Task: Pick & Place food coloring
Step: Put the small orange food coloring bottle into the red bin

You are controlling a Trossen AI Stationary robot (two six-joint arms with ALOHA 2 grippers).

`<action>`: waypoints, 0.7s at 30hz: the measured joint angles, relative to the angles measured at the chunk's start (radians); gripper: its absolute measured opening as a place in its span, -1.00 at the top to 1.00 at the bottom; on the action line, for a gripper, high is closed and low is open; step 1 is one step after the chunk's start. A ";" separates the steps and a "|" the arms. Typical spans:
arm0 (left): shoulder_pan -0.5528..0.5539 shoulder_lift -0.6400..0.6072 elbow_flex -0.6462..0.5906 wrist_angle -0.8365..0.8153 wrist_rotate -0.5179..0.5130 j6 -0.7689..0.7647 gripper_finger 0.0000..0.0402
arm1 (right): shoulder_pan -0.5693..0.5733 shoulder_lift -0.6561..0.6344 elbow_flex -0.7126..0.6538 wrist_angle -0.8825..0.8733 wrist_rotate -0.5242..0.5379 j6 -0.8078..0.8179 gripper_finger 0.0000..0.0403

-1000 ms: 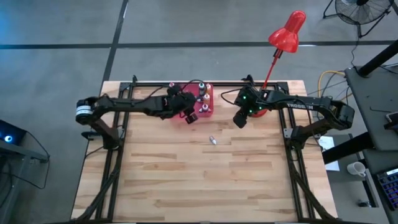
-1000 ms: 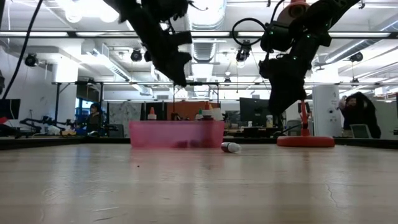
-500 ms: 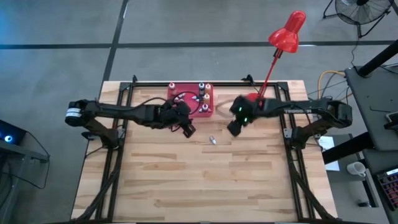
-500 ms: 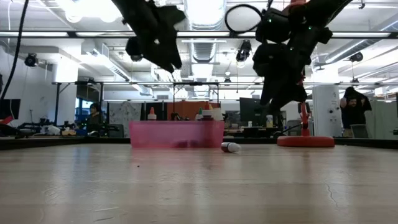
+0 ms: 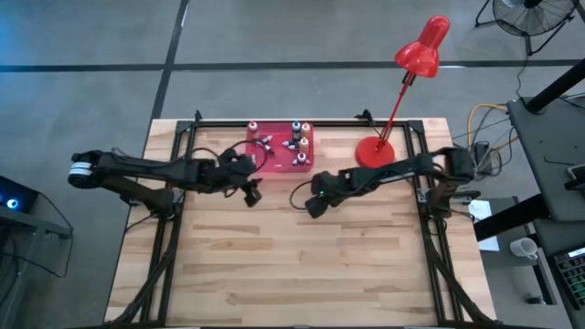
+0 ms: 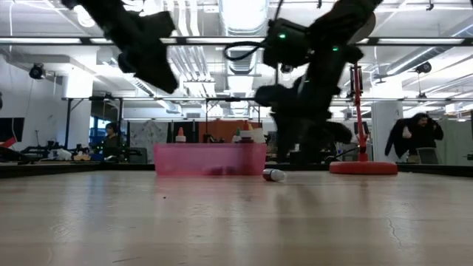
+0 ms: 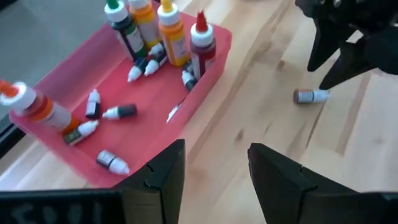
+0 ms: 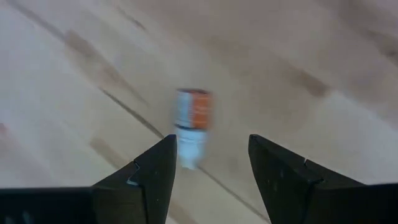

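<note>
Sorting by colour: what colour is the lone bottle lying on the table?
Orange body, white cap, clearest in the right wrist view: lone bottle.

From my console: a tray [image 5: 274, 137] sits at the table's [image 5: 292, 274] far edge, bottles [image 7: 163, 28] in it; one stray bottle [image 7: 311, 96] lies on the boards just before it, a lamp [image 5: 373, 153] to its right.
</note>
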 joint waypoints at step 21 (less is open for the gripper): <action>-0.008 -0.430 -0.235 -0.004 0.038 -0.078 0.26 | 0.101 0.334 0.537 -0.470 0.145 0.005 0.04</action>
